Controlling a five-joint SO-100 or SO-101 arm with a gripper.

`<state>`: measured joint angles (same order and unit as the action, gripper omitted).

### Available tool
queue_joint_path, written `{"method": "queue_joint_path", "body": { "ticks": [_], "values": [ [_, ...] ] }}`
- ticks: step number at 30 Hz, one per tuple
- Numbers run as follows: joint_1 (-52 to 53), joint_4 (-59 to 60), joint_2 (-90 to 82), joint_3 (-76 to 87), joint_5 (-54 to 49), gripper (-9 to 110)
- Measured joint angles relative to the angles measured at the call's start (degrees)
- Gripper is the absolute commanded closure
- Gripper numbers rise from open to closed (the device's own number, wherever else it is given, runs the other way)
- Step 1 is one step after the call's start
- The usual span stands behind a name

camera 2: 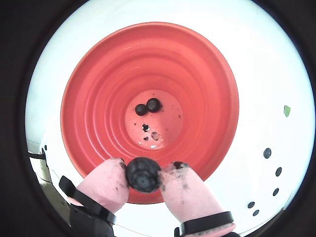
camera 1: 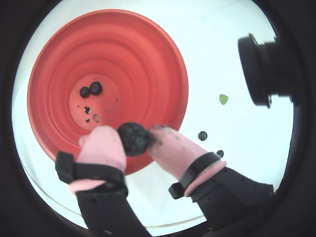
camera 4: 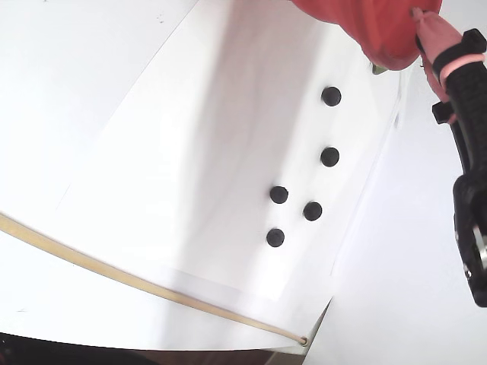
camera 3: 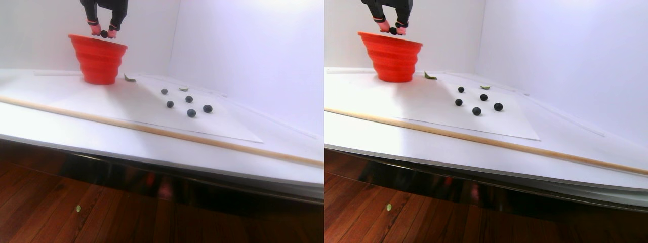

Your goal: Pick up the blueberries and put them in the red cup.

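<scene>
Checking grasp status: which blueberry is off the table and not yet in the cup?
The blueberry pinched in the pincer above the red cup's rim; two lie inside, five on the paper.

The gripper (camera 2: 143,176) pinches one berry (camera 2: 143,174) above the near rim of the cup (camera 2: 98,98). Two berries (camera 2: 148,106) lie on the cup's floor; more berries (camera 2: 267,153) lie right of it.

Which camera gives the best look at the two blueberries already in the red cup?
A wrist view: it looks straight down at the two blueberries on the cup floor. The other wrist view shows them off-centre; the stereo pair and fixed views show none inside.
</scene>
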<state>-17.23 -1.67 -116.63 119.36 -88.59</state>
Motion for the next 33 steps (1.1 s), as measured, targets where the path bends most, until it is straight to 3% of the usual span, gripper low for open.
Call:
{"method": "queue_joint_path", "body": {
  "ticks": [9,16,33],
  "values": [
    [-1.23,-1.23,2.81,-1.93,0.0,90],
    [-1.23,-2.9,2.81,-1.93,0.0,83],
    [-0.18,-3.16,2.81,-1.93,0.0,84]
  ]
}}
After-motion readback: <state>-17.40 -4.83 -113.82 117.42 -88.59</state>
